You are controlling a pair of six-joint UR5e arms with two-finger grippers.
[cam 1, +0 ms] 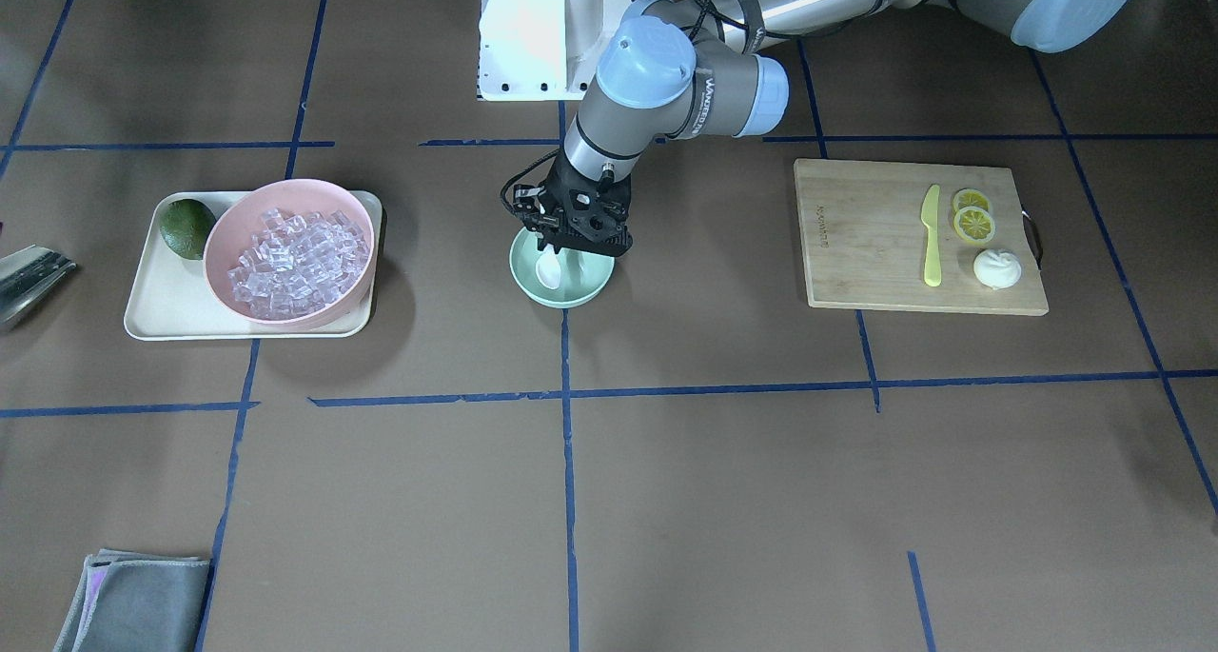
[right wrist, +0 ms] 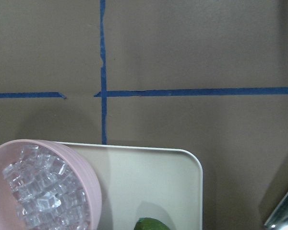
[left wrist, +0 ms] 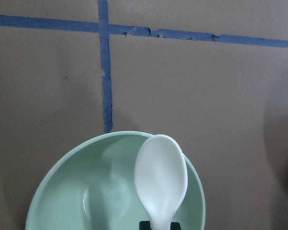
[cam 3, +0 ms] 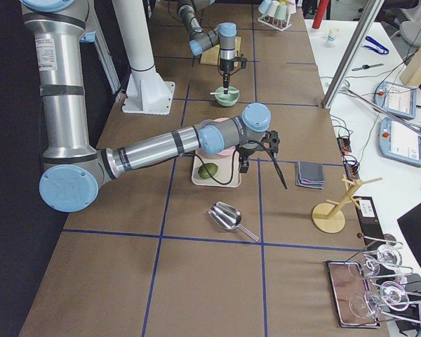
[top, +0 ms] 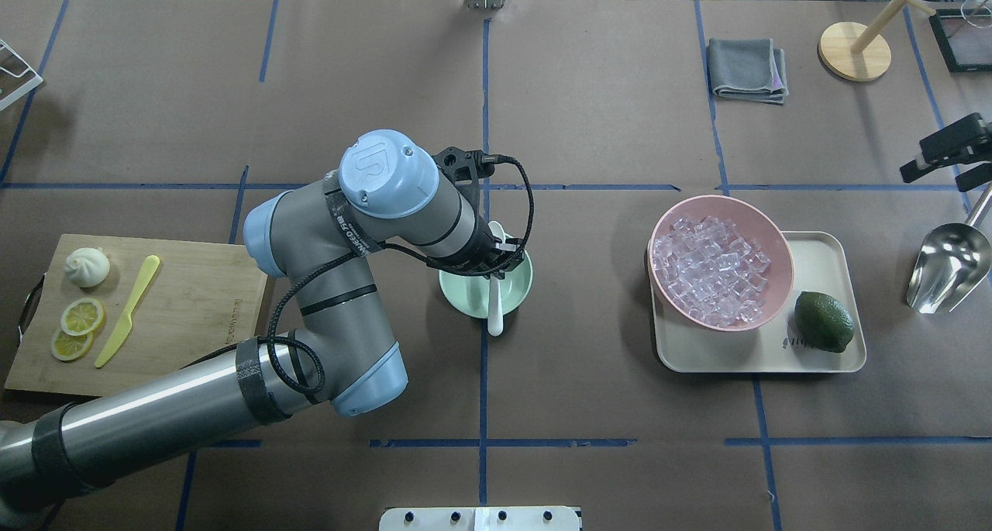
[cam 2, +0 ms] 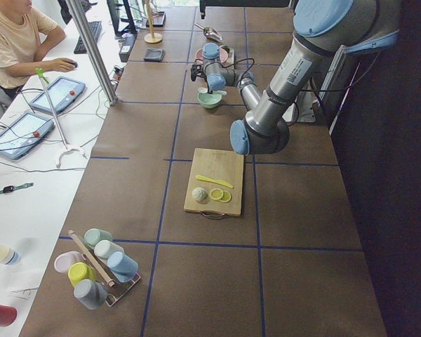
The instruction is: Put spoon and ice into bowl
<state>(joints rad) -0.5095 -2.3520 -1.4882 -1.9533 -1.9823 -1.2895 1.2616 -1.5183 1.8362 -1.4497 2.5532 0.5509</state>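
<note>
The white spoon point(top: 495, 314) is held about level over the mint-green bowl point(top: 523, 284) at the table's middle. Its scoop point(left wrist: 161, 179) lies over the bowl's far rim point(left wrist: 62, 191) and its handle sticks out past the near rim. My left gripper point(cam 1: 569, 247) is shut on the spoon's handle just above the bowl point(cam 1: 585, 295). The ice point(top: 709, 267) is heaped in a pink bowl point(top: 721, 203) to the right. My right gripper point(top: 930, 159) hovers past the tray near the table's right edge, fingers apart and empty.
The pink bowl and an avocado point(top: 823, 322) sit on a cream tray point(top: 821, 356). A metal scoop point(top: 945, 267) lies right of the tray. A cutting board point(top: 194, 298) at left holds a yellow-green knife point(top: 128, 310), lemon slices and a bun. A grey cloth point(top: 746, 67) lies far back.
</note>
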